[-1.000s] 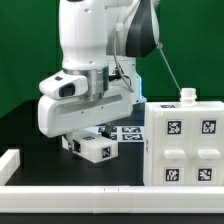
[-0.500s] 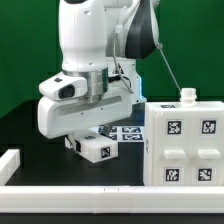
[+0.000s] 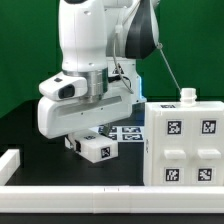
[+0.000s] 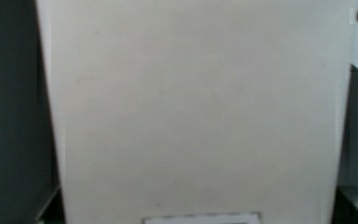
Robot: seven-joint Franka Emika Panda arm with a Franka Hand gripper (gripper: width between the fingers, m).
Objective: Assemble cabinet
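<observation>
The cabinet (image 3: 184,146), a large white boxy body with black-and-white tags, stands at the exterior view's right. To its left a smaller white panel (image 3: 96,149) with tags lies on the black table. My gripper (image 3: 90,139) is down over that panel, its fingers mostly hidden under the white hand. In the wrist view the white panel (image 4: 194,100) fills the whole space between the jaws from edge to edge. Only dark slivers of the fingers (image 4: 41,205) show at its sides, and the gripper (image 4: 197,205) looks shut on the panel.
The marker board (image 3: 128,131) lies flat between the panel and the cabinet. A long low white bar (image 3: 90,199) runs along the front, with another low bar running back from it at the exterior view's left. A small white knob (image 3: 186,96) sits on top of the cabinet.
</observation>
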